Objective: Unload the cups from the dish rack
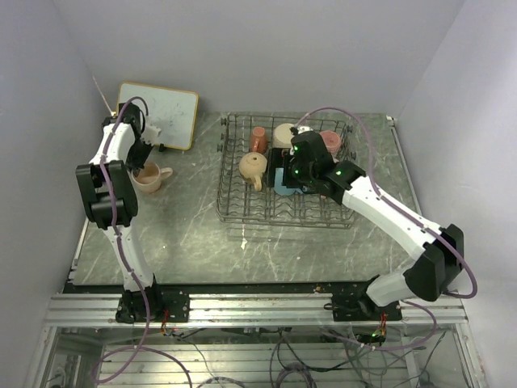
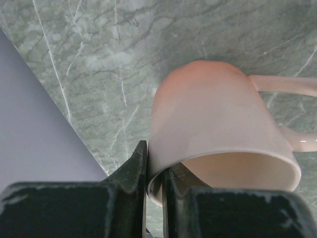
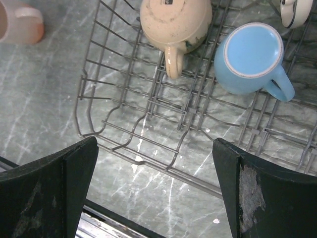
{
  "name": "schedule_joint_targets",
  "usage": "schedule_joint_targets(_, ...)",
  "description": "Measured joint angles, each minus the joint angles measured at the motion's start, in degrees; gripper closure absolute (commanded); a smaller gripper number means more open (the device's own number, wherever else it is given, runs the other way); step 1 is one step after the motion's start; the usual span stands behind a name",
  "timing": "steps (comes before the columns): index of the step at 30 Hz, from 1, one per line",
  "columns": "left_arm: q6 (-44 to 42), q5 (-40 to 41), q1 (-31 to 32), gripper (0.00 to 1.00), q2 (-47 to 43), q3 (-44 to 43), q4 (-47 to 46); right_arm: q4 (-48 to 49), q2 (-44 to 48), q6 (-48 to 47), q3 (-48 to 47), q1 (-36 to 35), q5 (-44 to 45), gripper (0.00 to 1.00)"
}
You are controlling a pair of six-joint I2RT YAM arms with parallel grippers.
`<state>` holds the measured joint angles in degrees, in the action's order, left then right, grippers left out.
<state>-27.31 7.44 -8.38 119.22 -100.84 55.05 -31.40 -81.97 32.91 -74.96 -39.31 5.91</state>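
The dish rack (image 1: 242, 206) stands at the table's middle right. It holds a salmon cup (image 1: 258, 139), a cream cup (image 1: 283, 133), a pink cup (image 1: 329, 142), a tan teapot (image 1: 252, 166) and a light blue cup (image 1: 282, 186). My right gripper (image 1: 296, 171) hovers open and empty over the rack. In the right wrist view my gripper (image 3: 156, 171) looks down on the tan teapot (image 3: 173, 20) and the light blue cup (image 3: 250, 57), the cup bottom up. My left gripper (image 2: 154, 173) is shut on the rim of a pale pink cup (image 2: 213, 124), which is at the table's left (image 1: 149, 176).
A wood-framed whiteboard (image 1: 161, 113) lies at the back left, just behind the left arm. The side wall (image 2: 34, 139) is close to the left gripper. The rack's front rail (image 3: 198, 178) runs under the right gripper. A metal frame (image 1: 258, 307) lines the near edge.
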Motion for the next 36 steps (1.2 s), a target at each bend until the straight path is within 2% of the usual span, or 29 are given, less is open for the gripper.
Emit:
schedule_joint_targets(4,1.07,0.17,-0.11,0.76,0.72,-0.85,-0.09,0.46,-2.67,-1.79,0.17,0.02,-0.02,0.01)
schedule_joint_targets(10,2.36,2.27,-0.17,0.66,0.98,-0.76,-4.44,2.47,-9.09,-5.4,-1.14,0.04,0.5,0.1)
schedule_joint_targets(11,2.49,2.64,-0.17,0.59,0.94,-0.76,-5.25,2.89,-10.56,-5.9,-1.6,0.04,0.76,0.12)
schedule_joint_targets(12,2.54,2.99,-0.2,0.48,0.87,-0.76,-5.99,3.19,-11.85,-6.29,-2.08,0.04,0.98,0.15)
schedule_joint_targets(13,2.56,3.23,-0.22,0.44,0.76,-0.76,-6.62,3.43,-13.29,-6.64,-2.8,0.04,1.27,0.16)
schedule_joint_targets(18,2.69,3.45,-0.28,0.41,-2.03,-0.66,-8.24,4.96,-20.74,-8.41,-7.34,-0.46,3.91,0.21)
schedule_joint_targets(19,2.64,3.43,-0.28,0.34,-2.97,-0.66,-8.41,5.11,-22.14,-8.76,-8.44,-0.61,4.68,0.22)
schedule_joint_targets(20,2.49,3.39,-0.28,0.12,-4.07,-0.66,-8.55,5.44,-23.56,-9.18,-9.44,-0.9,5.53,0.22)
schedule_joint_targets(22,2.03,3.26,-0.31,0.03,-6.27,-0.66,-8.57,5.86,-26.18,-10.01,-11.13,-1.7,7.41,0.24)
schedule_joint_targets(23,1.97,2.89,-0.31,0.0,-7.74,-0.66,-8.57,5.9,-27.39,-10.38,-11.78,-2.21,8.31,0.24)
schedule_joint_targets(30,1.64,-3.06,-0.37,0.01,-17.11,-0.66,-5.77,6.29,-33.03,-12.52,-13.49,-4.79,14.01,0.32)
schedule_joint_targets(36,1.68,-12.81,-0.42,0.01,-29.51,1.88,-1.64,7.5,-35.8,-13.92,-13.49,-4.7,16.7,0.47)
